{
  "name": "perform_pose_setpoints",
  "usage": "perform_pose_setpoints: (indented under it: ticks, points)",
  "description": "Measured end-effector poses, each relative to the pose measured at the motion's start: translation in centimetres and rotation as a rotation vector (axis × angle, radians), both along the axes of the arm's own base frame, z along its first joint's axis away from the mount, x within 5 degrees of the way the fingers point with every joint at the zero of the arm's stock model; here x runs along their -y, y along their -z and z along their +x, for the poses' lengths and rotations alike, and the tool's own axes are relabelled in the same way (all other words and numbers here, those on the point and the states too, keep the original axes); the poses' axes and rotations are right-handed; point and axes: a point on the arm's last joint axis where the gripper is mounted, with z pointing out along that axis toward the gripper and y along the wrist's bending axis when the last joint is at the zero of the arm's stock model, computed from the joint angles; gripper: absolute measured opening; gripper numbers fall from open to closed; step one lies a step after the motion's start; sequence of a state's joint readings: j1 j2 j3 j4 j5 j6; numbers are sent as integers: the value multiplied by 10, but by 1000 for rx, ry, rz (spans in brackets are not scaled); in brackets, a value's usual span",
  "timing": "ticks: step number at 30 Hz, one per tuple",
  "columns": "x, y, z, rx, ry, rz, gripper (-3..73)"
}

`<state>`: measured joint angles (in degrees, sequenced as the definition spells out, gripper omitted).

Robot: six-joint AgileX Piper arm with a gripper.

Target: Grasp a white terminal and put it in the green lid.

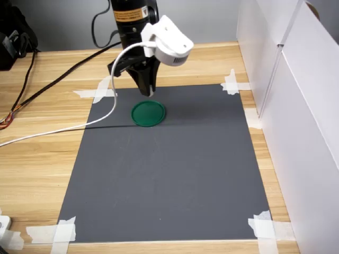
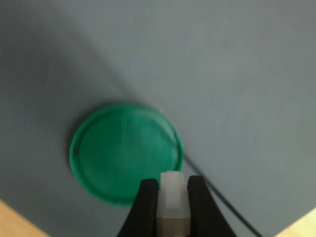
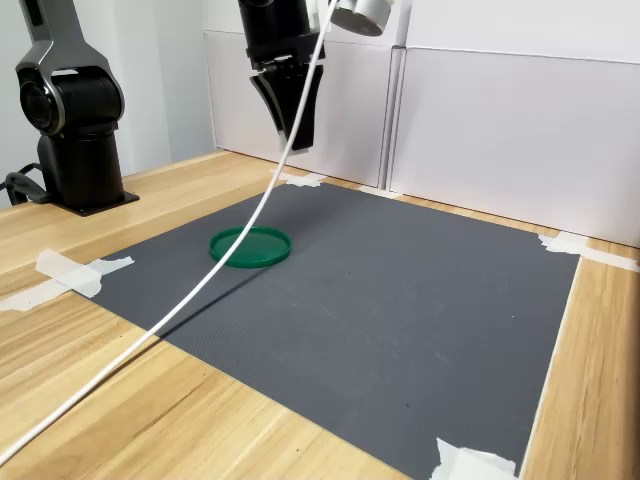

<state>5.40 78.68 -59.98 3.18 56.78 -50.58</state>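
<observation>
In the wrist view a small white terminal (image 2: 172,197) sits pinched between two black fingers, so my gripper (image 2: 172,185) is shut on it. The green lid (image 2: 123,153) lies flat on the grey mat just beyond the fingertips and has nothing in it. In both exterior views the gripper (image 1: 151,91) (image 3: 297,138) hangs well above the mat, pointing down. It is over the far edge of the green lid (image 1: 148,114) (image 3: 250,246). The fingers hide most of the terminal in both exterior views.
The grey mat (image 1: 169,169) is taped at its corners to a wooden table (image 1: 37,159). A white cable (image 1: 63,129) trails from the wrist camera across the mat's left side. White panels (image 1: 307,106) wall the first exterior view's right. A black arm base (image 3: 75,120) stands at the second exterior view's left.
</observation>
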Motion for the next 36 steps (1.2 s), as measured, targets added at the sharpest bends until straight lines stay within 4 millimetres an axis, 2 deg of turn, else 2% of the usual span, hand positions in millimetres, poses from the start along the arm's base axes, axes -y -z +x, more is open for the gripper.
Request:
perform_pose_setpoints:
  ticks: [9, 16, 22, 26, 30, 36]
  points:
    - [9, -15, -24, 51, 50, 39, 98]
    - [9, 0, -47, 62, 69, 61, 98]
    - [5, 4, -49, 62, 86, 104, 98]
    - [-8, 4, -50, 68, 49, 112, 98]
    - [-17, 14, -52, 41, 36, 98, 98]
    - [-8, 44, -54, 13, 43, -11, 98]
